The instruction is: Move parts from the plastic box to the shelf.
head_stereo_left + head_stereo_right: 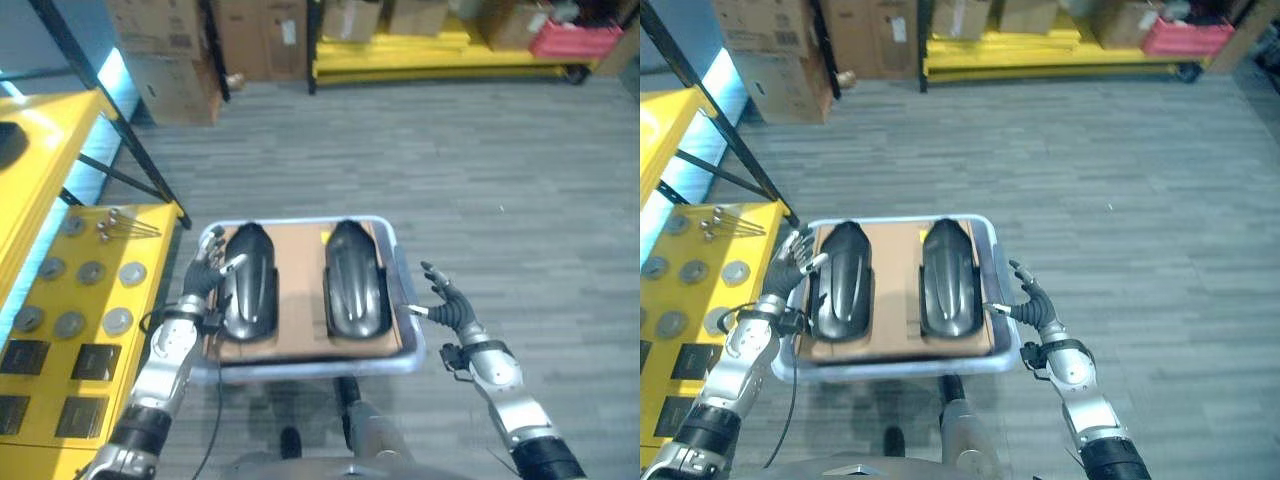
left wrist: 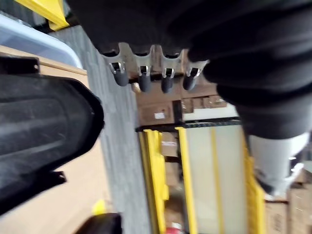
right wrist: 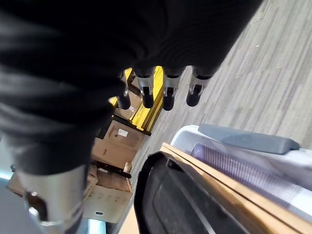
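Observation:
A pale plastic box lined with cardboard stands right in front of me. Two black curved parts lie side by side in it, the left part and the right part. My left hand is open at the box's left side, its fingertips clear of the left part's edge. To the right of the box's rim my right hand is open with fingers spread, holding nothing. The yellow shelf stands to my left.
The shelf holds round metal discs, black square parts and a few bolts. A black slanted brace rises over it. Cardboard boxes, a yellow rack and a red crate line the far side of the grey floor.

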`<state>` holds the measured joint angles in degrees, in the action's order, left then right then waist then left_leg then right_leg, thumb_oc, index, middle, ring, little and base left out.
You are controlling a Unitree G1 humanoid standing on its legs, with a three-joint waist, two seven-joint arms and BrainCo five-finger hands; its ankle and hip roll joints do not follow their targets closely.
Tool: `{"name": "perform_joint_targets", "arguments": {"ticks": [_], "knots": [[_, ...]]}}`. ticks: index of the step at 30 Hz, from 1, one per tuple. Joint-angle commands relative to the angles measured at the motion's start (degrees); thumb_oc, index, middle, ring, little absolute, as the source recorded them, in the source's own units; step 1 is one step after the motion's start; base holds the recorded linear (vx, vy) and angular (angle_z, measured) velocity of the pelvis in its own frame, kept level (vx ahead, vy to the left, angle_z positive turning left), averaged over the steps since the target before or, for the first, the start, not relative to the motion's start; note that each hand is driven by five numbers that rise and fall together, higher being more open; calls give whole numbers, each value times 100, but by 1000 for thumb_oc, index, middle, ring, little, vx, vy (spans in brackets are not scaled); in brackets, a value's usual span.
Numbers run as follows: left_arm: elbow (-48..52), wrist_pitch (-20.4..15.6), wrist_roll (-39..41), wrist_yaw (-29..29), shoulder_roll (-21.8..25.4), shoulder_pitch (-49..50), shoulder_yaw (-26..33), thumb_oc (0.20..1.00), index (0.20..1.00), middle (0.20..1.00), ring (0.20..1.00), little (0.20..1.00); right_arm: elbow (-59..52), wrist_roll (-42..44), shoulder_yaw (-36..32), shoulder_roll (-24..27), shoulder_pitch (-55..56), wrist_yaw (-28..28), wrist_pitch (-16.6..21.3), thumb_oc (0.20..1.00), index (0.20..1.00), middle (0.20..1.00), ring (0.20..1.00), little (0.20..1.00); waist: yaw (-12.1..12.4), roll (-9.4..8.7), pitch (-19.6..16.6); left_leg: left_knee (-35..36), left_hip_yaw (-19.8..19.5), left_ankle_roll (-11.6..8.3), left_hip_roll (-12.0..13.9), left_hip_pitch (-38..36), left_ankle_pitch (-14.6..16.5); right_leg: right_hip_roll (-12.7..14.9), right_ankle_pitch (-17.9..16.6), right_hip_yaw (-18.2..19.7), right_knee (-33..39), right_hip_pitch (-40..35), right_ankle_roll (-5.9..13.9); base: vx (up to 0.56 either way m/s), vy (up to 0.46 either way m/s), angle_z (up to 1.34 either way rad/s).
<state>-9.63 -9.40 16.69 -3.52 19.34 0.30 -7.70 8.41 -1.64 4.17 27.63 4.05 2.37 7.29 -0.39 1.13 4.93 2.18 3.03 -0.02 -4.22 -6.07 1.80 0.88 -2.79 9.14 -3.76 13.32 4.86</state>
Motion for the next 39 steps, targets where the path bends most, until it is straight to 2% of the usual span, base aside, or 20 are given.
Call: {"name": "perform_joint_targets", "arguments": {"ticks": [1,8,12,22,29,30,31,35,39], "knots": [[554,-416,77,-74,120,-162,22,1000,1000,1000,1000,1000,-77,-202,-217,230,-218,319,288,1000,1000,1000,1000,1000,59,-113,-79,-121,363,-354,624,555,385,61,938,-101,-6,-817,514,59,-82,17],[1110,-659,41,-290,188,-336,-176,1000,1000,1000,1000,1000,406,-694,192,288,-752,793,233,1000,1000,1000,1000,1000,199,-24,12,104,265,-401,684,582,257,-26,907,-370,364,-1048,422,67,-80,21],[1236,-684,83,-279,218,-391,-252,1000,1000,1000,1000,1000,631,-757,356,301,-957,841,192,1000,1000,1000,1000,1000,235,-1,89,160,222,-418,688,591,216,-30,891,-433,397,-1066,412,25,-21,25],[1224,-716,176,-323,265,-534,-471,1000,1000,1000,1000,1000,1331,-867,774,172,-1346,993,-18,1000,1000,1000,1000,1000,337,79,382,208,58,-430,679,982,103,-51,827,-537,375,-686,409,-30,-8,14],[1242,-784,307,-411,323,-668,-582,1000,1000,1000,1000,1000,2452,-1068,1237,-85,-1994,1206,-384,1000,1000,1000,1000,1000,456,139,573,180,-10,-448,655,1399,2,-50,731,-560,328,-273,433,-65,2,1],[1202,-803,370,-414,321,-730,-639,1000,1000,1000,1000,1000,3014,-976,1462,-258,-2311,1180,-508,300,300,300,300,300,531,165,639,167,-28,-461,651,1559,-55,-52,689,-576,325,-129,436,-59,-1,11],[1200,-804,371,-414,323,-735,-632,1000,1000,1000,1000,1000,3038,-971,1472,-264,-2332,1186,-496,200,200,200,200,200,525,162,635,164,-29,-461,652,1574,-57,-52,688,-577,321,-114,436,-70,-1,11],[1196,-803,387,-391,337,-753,-656,1000,1000,1000,1000,1000,3720,-930,1759,-397,-2586,1104,-536,200,200,200,200,200,625,182,632,156,-52,-480,638,1688,-112,-49,655,-620,342,-36,442,-17,1,5],[1185,-754,402,-358,361,-663,-597,1000,1000,1000,1000,1000,3704,-857,1679,-337,-2450,1091,-520,200,200,200,200,200,630,152,584,158,-44,-488,633,1643,-106,-40,661,-652,364,-94,451,3,8,2]]}}
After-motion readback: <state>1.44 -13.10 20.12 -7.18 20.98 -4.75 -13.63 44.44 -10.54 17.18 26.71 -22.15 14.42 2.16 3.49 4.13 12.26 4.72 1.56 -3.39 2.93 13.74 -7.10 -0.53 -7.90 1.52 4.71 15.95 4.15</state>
